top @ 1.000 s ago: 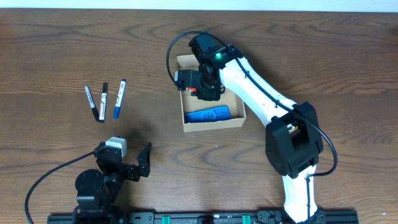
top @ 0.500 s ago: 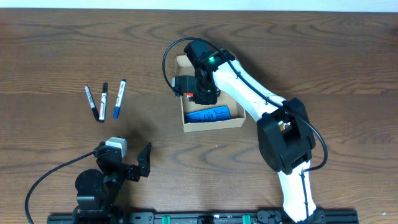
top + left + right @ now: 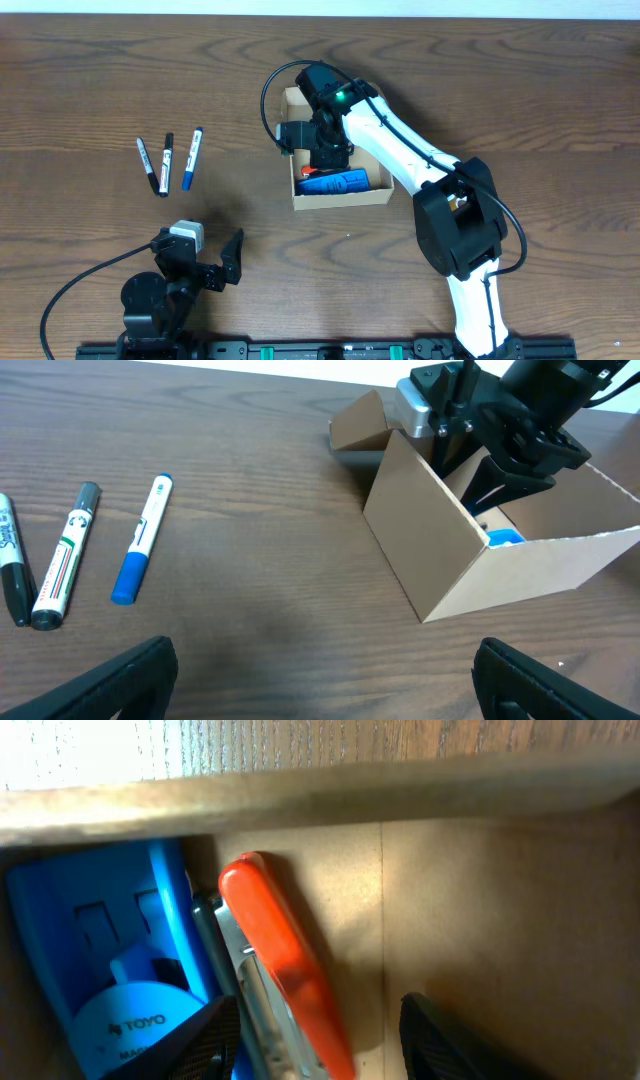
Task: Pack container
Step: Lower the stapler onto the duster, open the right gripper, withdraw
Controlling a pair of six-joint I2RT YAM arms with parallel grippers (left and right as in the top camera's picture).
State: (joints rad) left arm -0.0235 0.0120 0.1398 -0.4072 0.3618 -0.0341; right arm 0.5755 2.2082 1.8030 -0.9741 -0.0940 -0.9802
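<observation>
The tan cardboard container (image 3: pixel 340 199) stands open at mid-table, its flap at the far left corner; it also shows in the left wrist view (image 3: pixel 440 550). My right gripper (image 3: pixel 320 152) reaches down inside it and is open. In the right wrist view its fingers (image 3: pixel 205 1040) stand either side of a red stapler (image 3: pixel 275 950) lying on the box floor, with a gap to the right finger. A blue tape dispenser (image 3: pixel 110 950) lies beside the stapler. My left gripper (image 3: pixel 200 257) is open and empty near the front edge.
Three marker pens lie left of the box: two black (image 3: pixel 145 160) (image 3: pixel 166 163) and one blue (image 3: pixel 191 158). They also show in the left wrist view, with the blue one (image 3: pixel 140 538) nearest the box. The box wall (image 3: pixel 330 795) is close above the stapler.
My right arm has swung a little left and lowered into the box. The red stapler now shows on the box floor beside the blue dispenser. The left arm has not moved.
</observation>
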